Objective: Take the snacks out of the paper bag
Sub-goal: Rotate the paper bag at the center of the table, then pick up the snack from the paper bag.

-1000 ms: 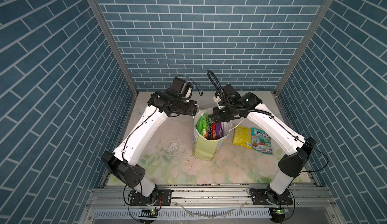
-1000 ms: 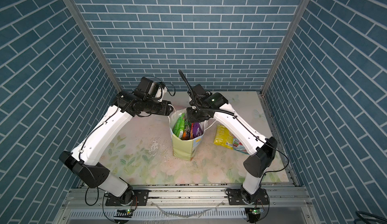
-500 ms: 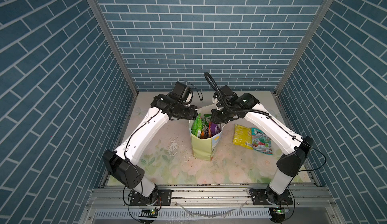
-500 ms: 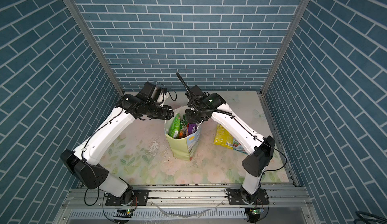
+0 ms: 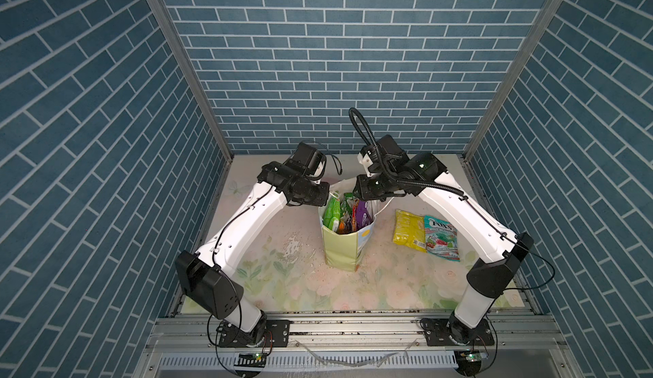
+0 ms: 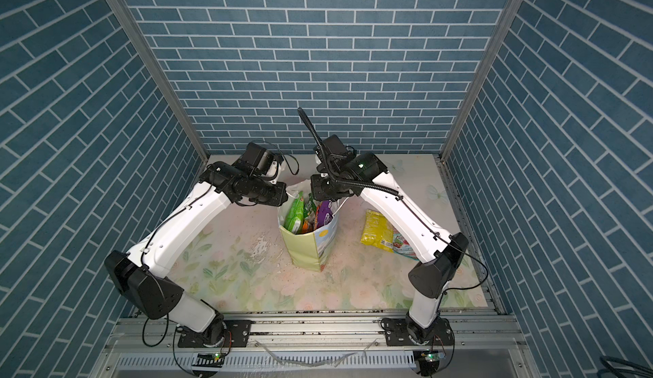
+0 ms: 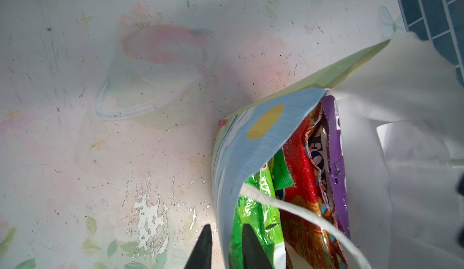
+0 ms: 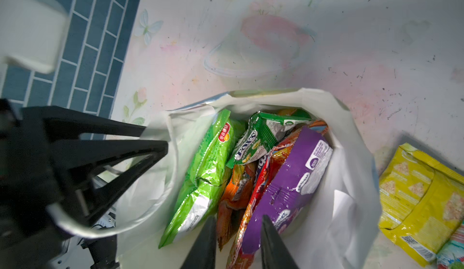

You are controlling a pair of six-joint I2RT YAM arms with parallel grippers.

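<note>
The paper bag (image 5: 341, 252) (image 6: 304, 249) stands mid-table with its mouth wide. My left gripper (image 7: 227, 230) is shut on its blue printed rim (image 7: 251, 142), one finger outside and one inside against the green chips packet (image 8: 211, 159). My right gripper (image 8: 237, 222) reaches into the mouth from the far right, part open around the end of the purple packet (image 8: 291, 177), with the red packet's (image 7: 298, 174) edge beside it. An orange packet (image 8: 236, 192) and a small green packet (image 8: 261, 137) also stand inside. A yellow packet (image 5: 408, 231) and a teal-white packet (image 5: 440, 238) lie on the table to the right.
Blue brick walls (image 5: 106, 182) close in the left, right and back. A scuffed patch (image 5: 293, 249) marks the flowered table cover left of the bag. A white cord handle (image 7: 301, 212) loops across the bag's mouth. A metal rail (image 5: 353, 326) runs along the front edge.
The bag's mouth has shifted a little to the left; my left gripper has moved down and my right one up. My left gripper's jaws have closed from wide apart onto the bag's rim. The right gripper's jaws have not changed.
</note>
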